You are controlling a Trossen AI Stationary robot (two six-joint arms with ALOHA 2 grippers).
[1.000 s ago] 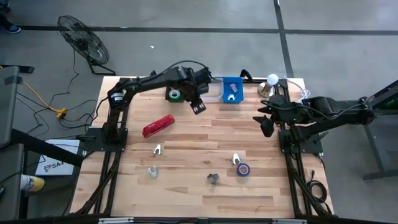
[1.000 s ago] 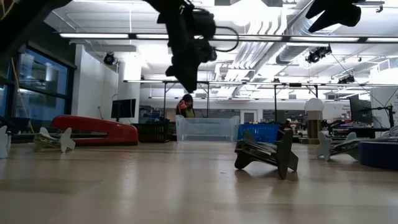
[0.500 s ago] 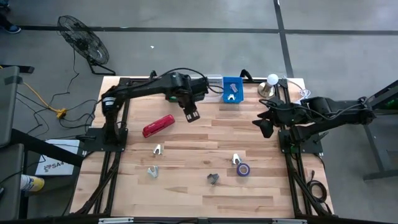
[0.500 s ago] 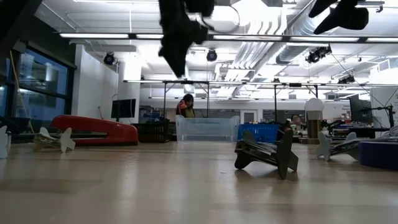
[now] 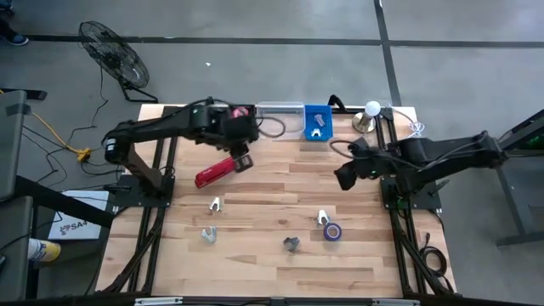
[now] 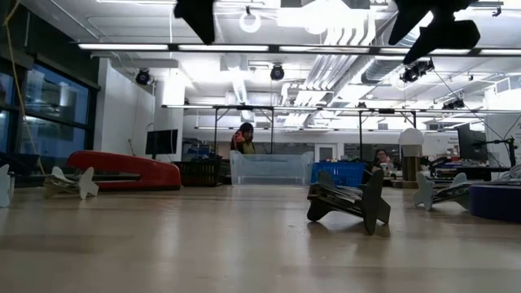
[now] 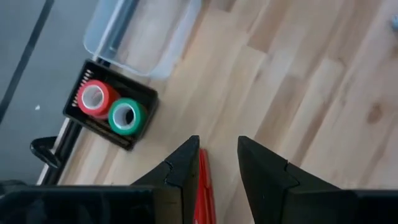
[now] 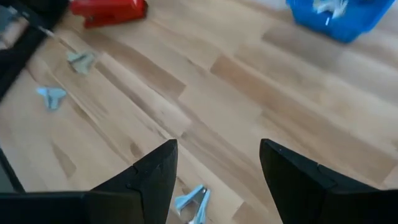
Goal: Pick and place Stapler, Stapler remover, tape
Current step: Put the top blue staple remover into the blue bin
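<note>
Here, the left gripper [image 5: 243,161] hovers over the right end of the red stapler [image 5: 217,171] lying on the table's far-left part, fingers [image 7: 186,165] narrowly apart and empty; an off-centre descent could nudge it askew.

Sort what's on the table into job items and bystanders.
Job items: stapler; four staple removers; blue tape roll; red tape roll; green tape roll; blue bin; clear bin.

Bystanders: lamp; floor fan.
</note>
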